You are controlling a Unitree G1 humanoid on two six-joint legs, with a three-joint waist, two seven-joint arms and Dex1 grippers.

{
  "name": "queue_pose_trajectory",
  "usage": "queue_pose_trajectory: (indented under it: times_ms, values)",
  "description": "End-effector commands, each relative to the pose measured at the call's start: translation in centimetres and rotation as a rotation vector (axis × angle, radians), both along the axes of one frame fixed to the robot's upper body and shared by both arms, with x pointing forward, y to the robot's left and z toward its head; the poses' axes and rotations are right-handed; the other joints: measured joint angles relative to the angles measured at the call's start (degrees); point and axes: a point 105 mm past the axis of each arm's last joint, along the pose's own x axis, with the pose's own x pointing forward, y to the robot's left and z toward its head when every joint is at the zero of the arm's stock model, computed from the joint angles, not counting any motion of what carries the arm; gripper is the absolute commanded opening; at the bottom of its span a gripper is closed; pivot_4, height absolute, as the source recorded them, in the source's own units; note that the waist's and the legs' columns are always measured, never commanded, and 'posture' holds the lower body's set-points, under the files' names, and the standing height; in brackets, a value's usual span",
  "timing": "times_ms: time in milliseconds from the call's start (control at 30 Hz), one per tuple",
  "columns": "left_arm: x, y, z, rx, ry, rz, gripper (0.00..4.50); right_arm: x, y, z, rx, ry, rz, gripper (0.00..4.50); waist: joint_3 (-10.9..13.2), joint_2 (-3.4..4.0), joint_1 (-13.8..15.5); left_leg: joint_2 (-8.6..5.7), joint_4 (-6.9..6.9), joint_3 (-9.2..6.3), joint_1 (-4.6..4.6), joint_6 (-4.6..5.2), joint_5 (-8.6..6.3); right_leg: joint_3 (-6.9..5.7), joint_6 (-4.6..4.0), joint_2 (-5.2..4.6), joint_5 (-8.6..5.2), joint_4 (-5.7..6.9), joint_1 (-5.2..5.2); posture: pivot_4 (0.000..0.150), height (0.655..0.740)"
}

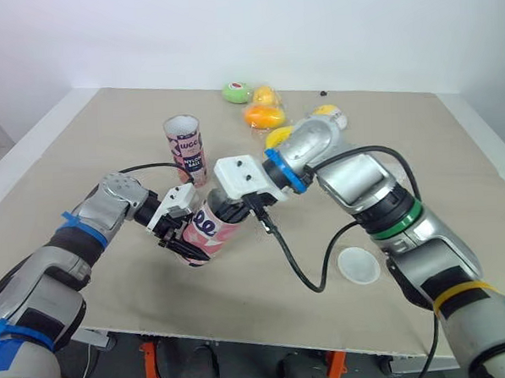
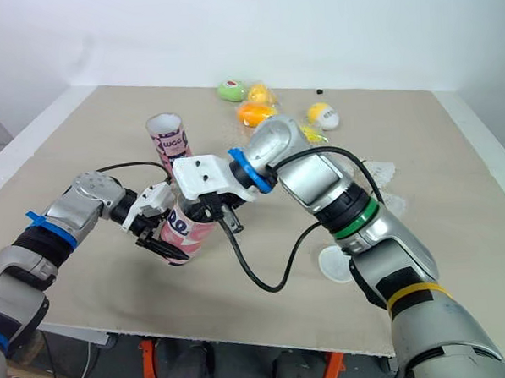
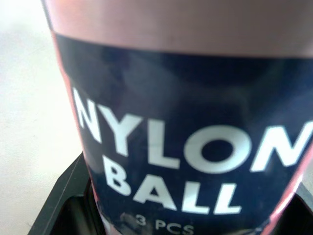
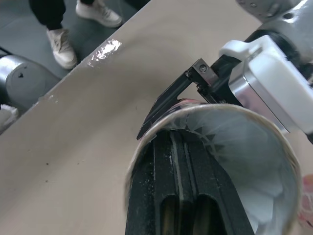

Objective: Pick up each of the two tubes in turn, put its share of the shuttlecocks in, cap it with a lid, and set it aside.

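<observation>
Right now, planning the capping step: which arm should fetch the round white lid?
Probably right. The left pincer is shut on the tilted pink cardboard tube, and the round white plastic lid lies on the right arm's side. The right pincer only has to leave the tube's mouth first.

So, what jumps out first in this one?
The left claw grips a tilted pink tube at mid-table, and the right claw reaches into its open mouth, fingers together. A second tube stands upright just behind, and a white lid lies toward the robot's right.
</observation>
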Motion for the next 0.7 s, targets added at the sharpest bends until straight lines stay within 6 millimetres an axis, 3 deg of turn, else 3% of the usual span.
queue_pose_trajectory:
  times_ms: [33,267,333,533,700]
  values:
    - [0.2,-0.4,0.1,-0.007,-0.013,-0.006,3.08,-0.5,1.4,-0.3,-0.042,-0.014,0.076,0.03,0.0,0.0,0.0,0.0,0.0,0.05,0.0,0.0,0.0,0.01,0.0,-0.03,0.0,0.0,-0.01,0.15,0.7179]
    - [0.0,0.0,0.1,-0.032,-0.007,0.016,3.08,0.2,4.3,-1.4,-0.018,-0.006,0.07,0.03,0.0,-0.01,-0.3,0.1,0.0,0.04,0.01,0.01,0.01,-0.12,0.0,0.02,0.0,0.06,-0.03,0.15,0.7179]
    - [0.0,-0.1,0.1,-0.039,-0.006,0.019,3.08,0.4,4.1,-1.1,-0.014,-0.008,0.064,0.03,0.0,-0.03,-0.3,0.17,0.0,0.02,0.07,0.01,0.01,-0.17,-0.01,0.08,0.01,0.17,-0.04,0.15,0.7179]
    - [-0.1,-0.3,-0.3,-0.053,-0.004,0.02,3.08,-1.1,1.6,4.5,0.129,0.099,0.141,0.03,0.0,-0.05,-0.2,0.15,-0.01,0.02,0.01,-0.04,0.05,-0.21,-0.11,0.0,0.06,0.27,-0.09,0.15,0.7179]
    - [-0.1,-1.0,-0.1,-0.099,-0.018,0.008,3.08,-1.5,-2.8,8.0,0.176,0.068,0.106,0.03,0.1,-0.08,0.1,0.04,0.05,0.16,-0.5,0.02,0.1,-0.52,-0.19,-0.4,0.09,0.04,-0.19,0.15,0.7179]
